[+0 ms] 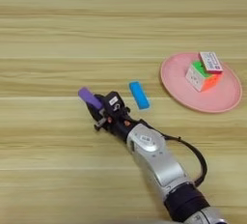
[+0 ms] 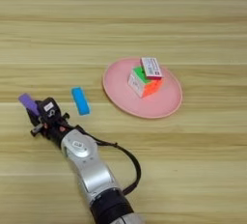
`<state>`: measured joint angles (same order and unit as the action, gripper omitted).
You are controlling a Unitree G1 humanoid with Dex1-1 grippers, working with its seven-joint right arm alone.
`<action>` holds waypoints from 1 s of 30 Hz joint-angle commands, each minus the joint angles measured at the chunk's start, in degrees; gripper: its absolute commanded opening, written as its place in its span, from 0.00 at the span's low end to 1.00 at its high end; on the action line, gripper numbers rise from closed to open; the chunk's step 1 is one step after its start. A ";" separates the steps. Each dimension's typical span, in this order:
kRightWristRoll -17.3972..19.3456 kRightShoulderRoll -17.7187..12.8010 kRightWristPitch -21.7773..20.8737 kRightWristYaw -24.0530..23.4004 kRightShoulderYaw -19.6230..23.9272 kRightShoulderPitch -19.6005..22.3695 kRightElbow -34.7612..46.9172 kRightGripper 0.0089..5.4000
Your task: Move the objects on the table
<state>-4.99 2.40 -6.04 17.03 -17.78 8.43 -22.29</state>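
1. Left eye view. The right gripper [image 1: 99, 112] reaches in from the bottom right on a silver forearm [image 1: 154, 158]; its black fingers are closed on the near end of the purple bar [image 1: 89, 98], whose far end sticks out up and to the left. The blue bar [image 1: 139, 95] lies flat on the table [image 1: 58, 35] just right of the gripper, apart from it. The pink plate [image 1: 226, 100] sits to the right, carrying the puzzle cube [image 1: 200, 77], with the white box [image 1: 211, 62] resting tilted on top of the cube.

2. Right eye view. The same objects appear shifted left. The whole rim of the plate shows with bare wood to its right, and the black cable [image 2: 130, 165] looping beside the forearm shows in full. The purple bar lies near the left edge of the picture.

3. Surface. The table is light-brown wood with horizontal grain stripes and fills both views; nothing of the room shows.
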 commanded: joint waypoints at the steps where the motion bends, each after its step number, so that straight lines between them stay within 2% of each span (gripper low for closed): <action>1: -1.28 0.80 1.18 -4.13 0.96 -1.08 4.41 0.26; 7: -2.64 0.56 3.91 -8.25 1.83 -3.88 10.28 0.26; 20: -1.74 1.41 9.01 -9.00 1.72 -7.76 16.91 0.26; 30: -0.66 2.51 10.06 -10.88 1.79 -8.44 16.12 0.26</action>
<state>-6.09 2.72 3.55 7.39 -16.20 -0.97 -7.30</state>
